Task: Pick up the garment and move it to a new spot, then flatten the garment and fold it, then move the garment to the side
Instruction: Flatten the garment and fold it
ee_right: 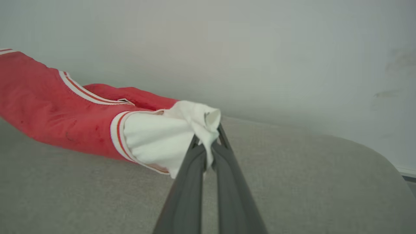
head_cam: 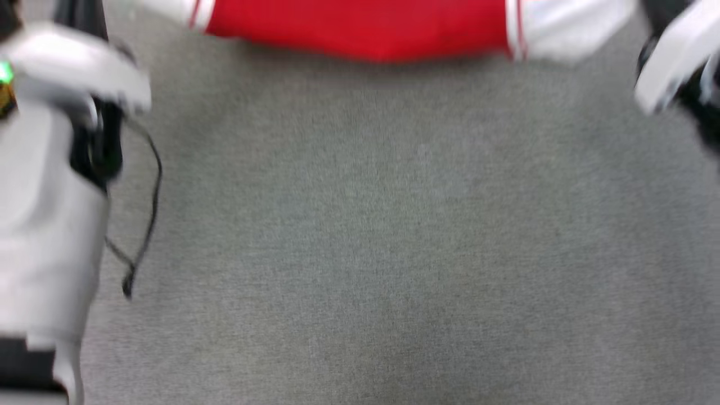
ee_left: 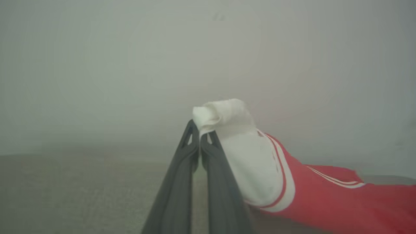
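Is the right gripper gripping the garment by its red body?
No, the right gripper is shut on the garment at a white sleeve.

Matt knit garment [ee_right: 61, 113], felt-like grey surface [head_cam: 394, 253].

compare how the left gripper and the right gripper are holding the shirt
The left gripper pinches its white sleeve with the bunched edge rolled above the fingertips; the right gripper has cloth spilling down between its fingers. The shirt trails to the right in the left gripper's view, to the left in the right gripper's. Shared: both are shut on a white sleeve, the red body spanning between them.
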### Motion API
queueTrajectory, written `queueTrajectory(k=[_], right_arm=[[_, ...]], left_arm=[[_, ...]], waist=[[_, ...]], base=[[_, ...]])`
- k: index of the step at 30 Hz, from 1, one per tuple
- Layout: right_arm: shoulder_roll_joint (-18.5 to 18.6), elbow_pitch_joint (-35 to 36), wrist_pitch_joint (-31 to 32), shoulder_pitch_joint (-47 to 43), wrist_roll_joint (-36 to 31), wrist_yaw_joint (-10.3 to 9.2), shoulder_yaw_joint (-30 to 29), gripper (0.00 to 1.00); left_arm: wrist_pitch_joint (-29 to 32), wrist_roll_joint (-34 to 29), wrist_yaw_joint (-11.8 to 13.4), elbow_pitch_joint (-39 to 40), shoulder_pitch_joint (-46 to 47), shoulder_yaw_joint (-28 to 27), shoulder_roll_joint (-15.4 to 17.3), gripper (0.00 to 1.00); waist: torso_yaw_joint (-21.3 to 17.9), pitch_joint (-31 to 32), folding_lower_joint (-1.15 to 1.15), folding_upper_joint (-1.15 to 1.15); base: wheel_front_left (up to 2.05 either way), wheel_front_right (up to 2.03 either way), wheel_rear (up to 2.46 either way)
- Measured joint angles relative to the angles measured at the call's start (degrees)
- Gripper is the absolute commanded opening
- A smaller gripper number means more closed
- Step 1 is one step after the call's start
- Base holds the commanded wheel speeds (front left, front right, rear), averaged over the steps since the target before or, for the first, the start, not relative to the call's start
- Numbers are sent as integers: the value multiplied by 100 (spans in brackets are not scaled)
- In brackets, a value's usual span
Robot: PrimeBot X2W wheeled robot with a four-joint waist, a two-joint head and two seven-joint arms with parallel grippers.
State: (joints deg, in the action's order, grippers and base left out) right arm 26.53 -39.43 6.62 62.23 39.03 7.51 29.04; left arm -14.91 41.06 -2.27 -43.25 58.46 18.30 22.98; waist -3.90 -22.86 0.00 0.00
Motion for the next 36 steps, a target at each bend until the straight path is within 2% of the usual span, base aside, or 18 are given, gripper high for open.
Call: queueTrajectory(k=[7,16,23,27,30,31,32,33,36], right_arm=[[87,783,87,-1755,203,1,-114,0],[57,1752,391,-4235,138,0,-798,0],[-230,2615,1191,-6168,-274,0,-1549,0],[-508,3256,1923,-7053,-639,0,-1968,0],[-771,3650,2484,-7609,-905,0,-2265,0],[-869,3750,2652,-7761,-950,-1,-2339,30],[-949,3866,2784,-7884,-1028,-1,-2384,76],[-1022,3964,2887,-7962,-1069,-1,-2451,100],[-1206,4269,2962,-7988,-1192,-1,-2682,100]], left_arm=[[-8,67,313,990,-2193,-232,167,0],[137,367,912,2237,-4897,-300,226,0],[449,358,1486,3253,-6397,-147,311,0],[582,298,1751,3672,-6846,-77,390,0],[634,279,1853,3889,-7035,-53,434,0],[643,265,1892,3960,-7063,-54,447,0],[643,218,1916,4022,-7079,-40,470,0],[646,198,1942,4083,-7080,-24,477,0],[648,134,1990,4254,-7083,32,466,0]], waist=[[-10,855,-1,0],[-51,1825,-2,0],[-24,2421,-3,0],[43,2552,-3,0],[109,2587,-2,0],[131,2589,-2,0],[152,2586,-2,0],[170,2581,-2,0],[222,2543,-1,0]], base=[[0,0,0],[0,0,0],[0,0,0],[0,0,0],[0,0,0],[0,0,0],[0,0,0],[0,0,0],[0,0,0]])
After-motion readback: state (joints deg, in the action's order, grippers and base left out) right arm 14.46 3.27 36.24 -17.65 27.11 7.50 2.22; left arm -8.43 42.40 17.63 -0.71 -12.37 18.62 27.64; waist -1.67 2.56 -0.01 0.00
